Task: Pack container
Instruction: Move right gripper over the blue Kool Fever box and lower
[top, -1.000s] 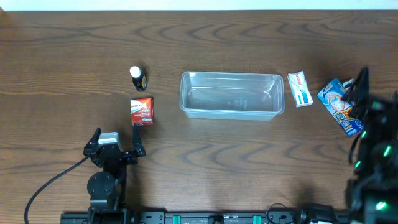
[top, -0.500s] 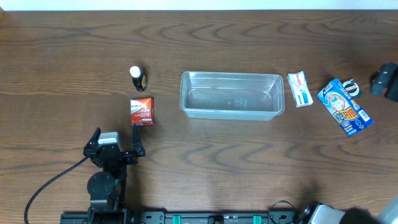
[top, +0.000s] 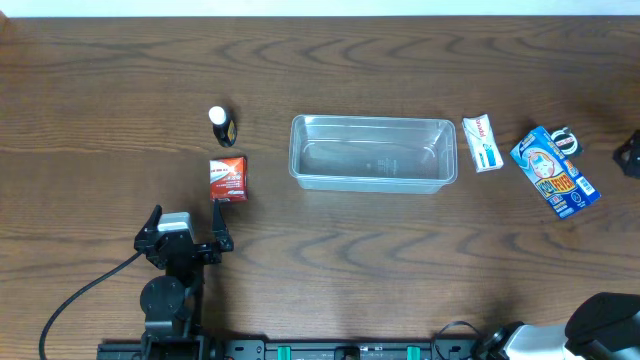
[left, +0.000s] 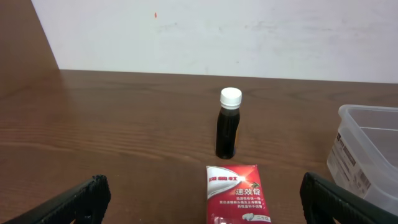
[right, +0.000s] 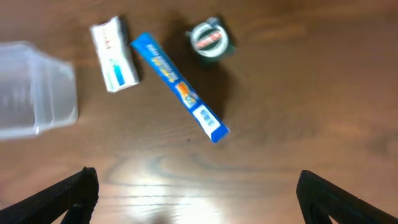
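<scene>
**Brown wood table (top: 320, 60), clear tub in the middle, both pincers spread**

At the near left, left gripper (top: 186, 230): fingers spread wide, gripping nothing, aimed at a red packet (top: 228, 178) lying flat just beyond. Past that packet, near but apart, a dark bottle (top: 221, 125) with a white cap, standing upright.

Mid-table, the container (top: 296, 150): clear plastic, rectangular with rounded corners and a rim, open side up, long side running across the table. Well apart from the red packet and the bottle on its left.

Just right of its short end, not touching, a white packet (top: 482, 143) with red and blue print. Further right, a blue packet (top: 555, 172) lying slantwise, its far corner by a small round dark item (top: 563, 140); touching or not, hard to tell.

At the far right edge, right gripper (right: 199, 198): high over the table, looking down on those three things and the container's end, fingers set wide apart, pinching nothing. Wrist view blurred.
</scene>
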